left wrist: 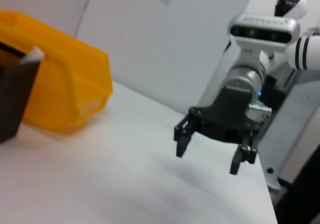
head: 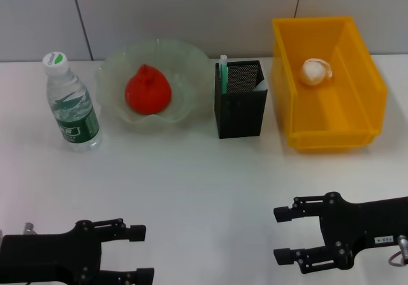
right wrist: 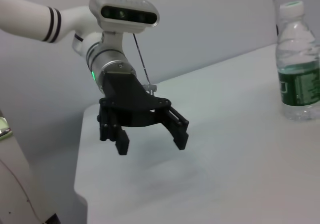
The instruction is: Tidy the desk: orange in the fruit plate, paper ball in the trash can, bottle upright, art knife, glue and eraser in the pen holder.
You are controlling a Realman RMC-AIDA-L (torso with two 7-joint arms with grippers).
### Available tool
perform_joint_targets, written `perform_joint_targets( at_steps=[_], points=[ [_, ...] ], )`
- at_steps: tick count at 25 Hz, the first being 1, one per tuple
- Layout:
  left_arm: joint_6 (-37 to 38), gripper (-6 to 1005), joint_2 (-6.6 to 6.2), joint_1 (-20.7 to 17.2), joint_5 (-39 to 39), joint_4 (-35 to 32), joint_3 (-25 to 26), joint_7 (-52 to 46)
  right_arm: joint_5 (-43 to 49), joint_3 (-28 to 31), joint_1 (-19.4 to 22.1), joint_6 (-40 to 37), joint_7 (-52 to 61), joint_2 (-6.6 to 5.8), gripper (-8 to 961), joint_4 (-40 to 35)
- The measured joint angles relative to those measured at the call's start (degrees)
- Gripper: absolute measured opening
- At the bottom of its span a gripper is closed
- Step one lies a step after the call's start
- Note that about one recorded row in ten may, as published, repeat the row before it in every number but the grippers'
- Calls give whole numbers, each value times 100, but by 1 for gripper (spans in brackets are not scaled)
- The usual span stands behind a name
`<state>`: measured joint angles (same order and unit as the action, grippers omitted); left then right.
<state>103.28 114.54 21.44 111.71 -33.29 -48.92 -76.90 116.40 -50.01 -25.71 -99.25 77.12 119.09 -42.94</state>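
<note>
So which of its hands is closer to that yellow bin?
The right hand. It sits at the desk's near edge, roughly below the yellow bin. The left hand is over on the far side, nearer the bottle.

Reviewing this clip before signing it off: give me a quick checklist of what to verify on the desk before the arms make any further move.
1. Orange in fruit plate: ok.
2. Paper ball in trash can: ok.
3. Bottle upright: ok.
4. Art knife in pen holder: ok.
5. Glue and eraser in the holder: cannot tell, hidden inside.
6. Left gripper and right gripper open, holding nothing, over the near desk: ok.
</note>
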Motion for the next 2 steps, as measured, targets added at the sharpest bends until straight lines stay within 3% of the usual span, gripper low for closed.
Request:
perform_joint_targets(
  at_steps=[2],
  points=[
    [-7,848,17,24,64,-1,11,-26,11,14,3,18,1,0,748,-2]
  ],
)
